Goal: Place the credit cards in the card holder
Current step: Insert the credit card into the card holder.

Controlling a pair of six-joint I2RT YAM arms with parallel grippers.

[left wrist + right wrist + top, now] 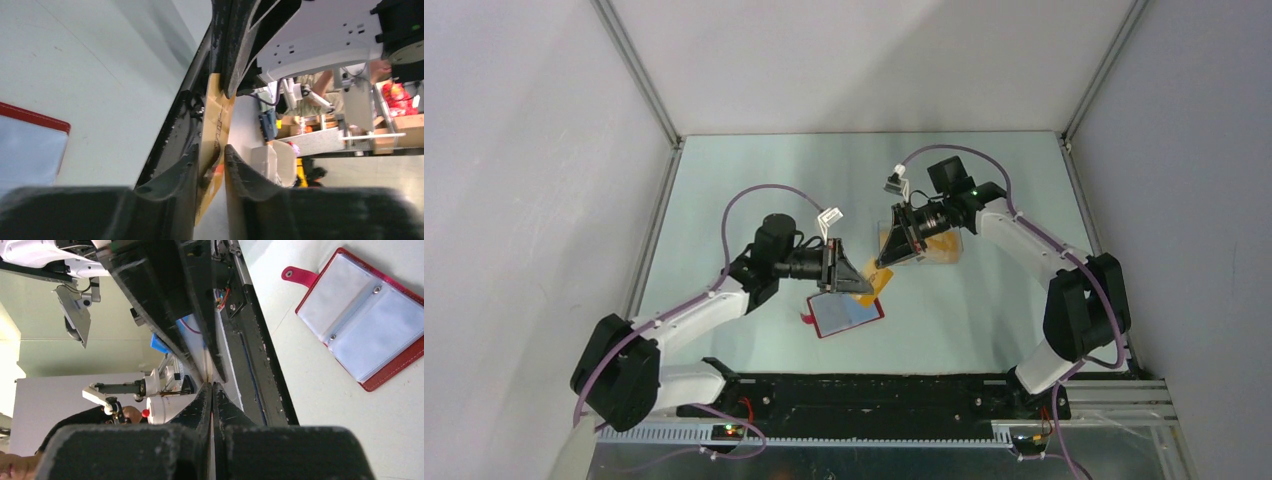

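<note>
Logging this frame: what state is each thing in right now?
credit card: lifted, between both tools.
right tool: shut on the credit card.
left tool: fingers flank the card; grip unclear.
card holder: open, lying flat, tab unfastened.
clear box: orange contents inside.

The card holder (357, 322) has a red, leather-like cover with pale stitching, glossy translucent plastic sleeves (395, 325) and small shiny metal snaps (376, 289). The credit card (217, 125) looks matt, thin and orange-tan. The left claw (210, 150) and right claw (212, 387) are black plastic, rough and scuffed. The bench (320, 430) is pale and smooth.
</note>
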